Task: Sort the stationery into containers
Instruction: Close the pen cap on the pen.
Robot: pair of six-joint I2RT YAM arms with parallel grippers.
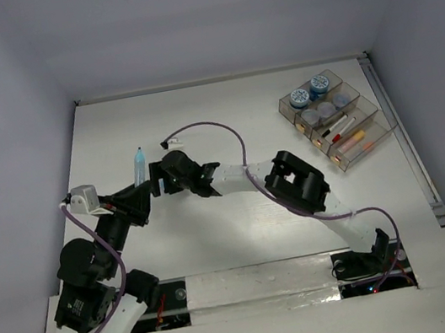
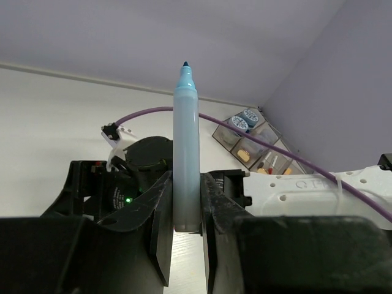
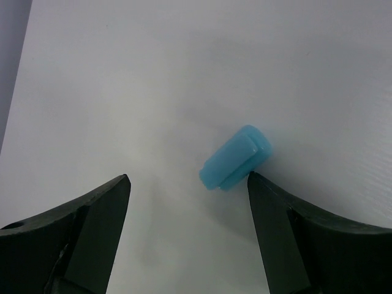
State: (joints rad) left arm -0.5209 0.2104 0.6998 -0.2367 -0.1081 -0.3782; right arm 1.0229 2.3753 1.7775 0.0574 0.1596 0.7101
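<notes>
A: Our left gripper (image 2: 185,184) clamps the marker (image 2: 185,135) upright, tip bare. Our right gripper (image 3: 188,177) hangs open over the light-blue cap (image 3: 236,157) on the counter (image 3: 153,73)

B: We see the cap lying off-centre, beside one finger; closing could flick it aside, and the tray (image 1: 378,125) is well apart

The white table (image 1: 222,115) bears a smoky organiser tray (image 1: 285,105) and a light-blue cap (image 3: 236,158).
</notes>
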